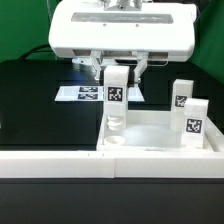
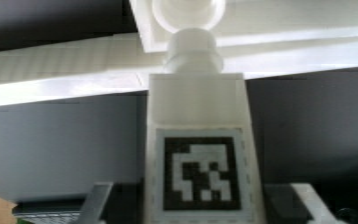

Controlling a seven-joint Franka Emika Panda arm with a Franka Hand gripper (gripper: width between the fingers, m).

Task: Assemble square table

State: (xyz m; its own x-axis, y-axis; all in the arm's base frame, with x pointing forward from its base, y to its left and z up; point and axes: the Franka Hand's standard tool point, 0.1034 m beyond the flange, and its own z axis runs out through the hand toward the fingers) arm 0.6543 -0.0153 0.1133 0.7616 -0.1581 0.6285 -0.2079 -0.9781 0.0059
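Exterior view: gripper (image 1: pixel 116 80) holds leg (image 1: pixel 116 92) upright, vertical.

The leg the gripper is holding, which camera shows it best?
The wrist view: the leg fills the picture, its tag sharp and its tip at a corner socket of the tabletop. The exterior view shows the leg small, upright under the gripper.

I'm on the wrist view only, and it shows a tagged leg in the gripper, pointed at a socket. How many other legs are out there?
Observer: Two spare legs, both upright, at the exterior view's right.
Operator: Is my leg straight?
Observer: Yes, the held leg is upright at the top's corner, at the exterior view's left.
Operator: What's beyond it?
Observer: The marker board, flat on the table.
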